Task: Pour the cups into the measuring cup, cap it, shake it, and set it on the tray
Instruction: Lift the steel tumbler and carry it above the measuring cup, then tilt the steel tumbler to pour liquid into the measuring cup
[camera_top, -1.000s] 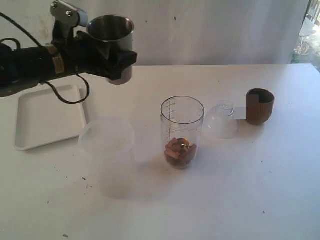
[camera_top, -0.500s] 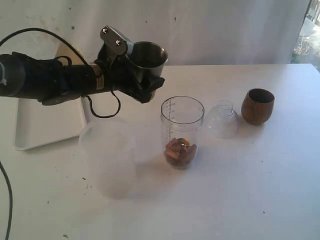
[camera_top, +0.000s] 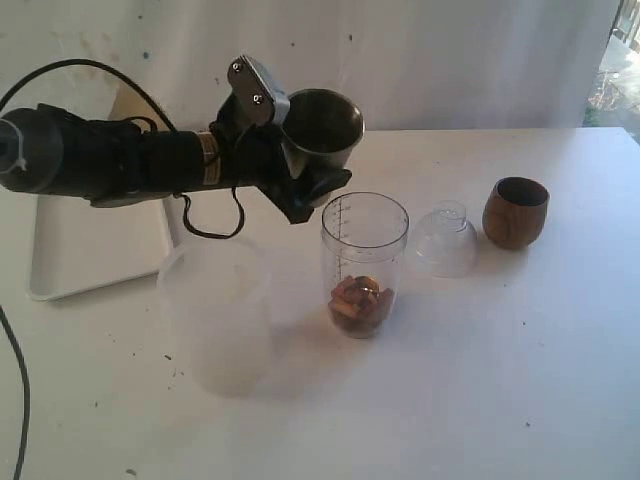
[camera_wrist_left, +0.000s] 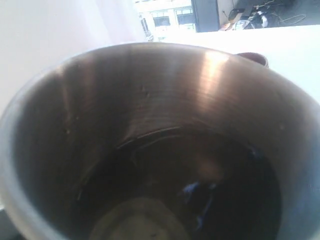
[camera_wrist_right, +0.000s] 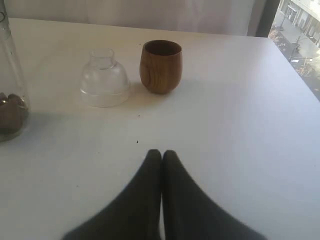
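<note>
Two robot arms work over a white desk (camera_top: 500, 380). Left pincer (camera_top: 305, 175) is clamped on a steel tumbler (camera_top: 325, 120), held nearly upright just above the rim of the measuring cup (camera_top: 364, 262), on its back-left side. That clear cup stands mid-desk with brown pieces (camera_top: 358, 300) at its bottom. Right pincer (camera_wrist_right: 161, 157), fingers together and empty, hovers over bare desk, well apart from the wooden cup (camera_wrist_right: 160, 66). A good pour likely means centring the tumbler's lip over the open mouth, then tipping slowly without bumping the rim.
</note>
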